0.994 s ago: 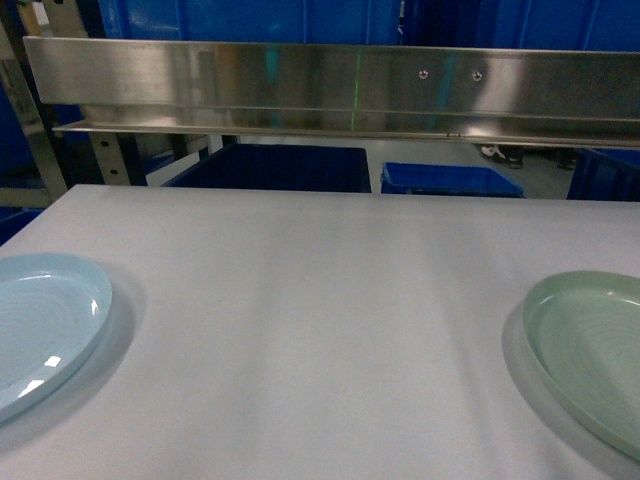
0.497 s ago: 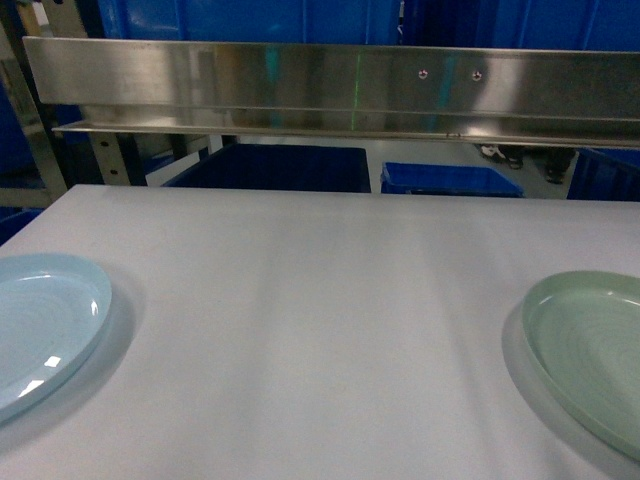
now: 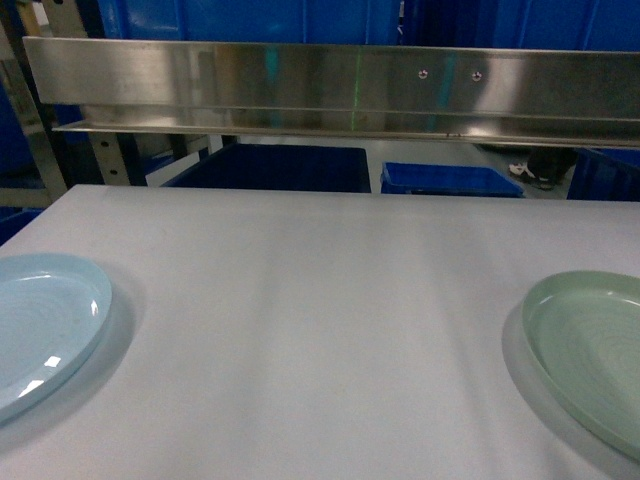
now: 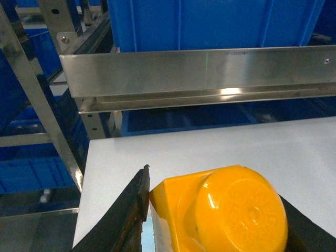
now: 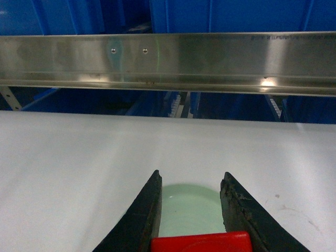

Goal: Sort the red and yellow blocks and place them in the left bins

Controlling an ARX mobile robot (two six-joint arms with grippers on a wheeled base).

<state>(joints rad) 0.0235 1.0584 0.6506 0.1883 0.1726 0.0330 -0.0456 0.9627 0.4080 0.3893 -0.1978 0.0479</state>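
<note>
Head view: a pale blue plate (image 3: pixel 45 325) is seen at the left edge of the white tabletop (image 3: pixel 320 330) and a pale green plate (image 3: pixel 590 350) at the right edge, well apart. From the left wrist, the yellow block (image 4: pixel 226 210) is seen pinched in the left hand (image 4: pixel 215 215). From the right wrist, the red block (image 5: pixel 202 242) is pinched in the right hand (image 5: pixel 191 210), above the green plate.

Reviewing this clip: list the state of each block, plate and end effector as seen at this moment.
yellow block: held between the left end effector fingers, stud up
red block: held between the right end effector fingers, above the green plate
blue plate: empty on the table
green plate: empty
</note>
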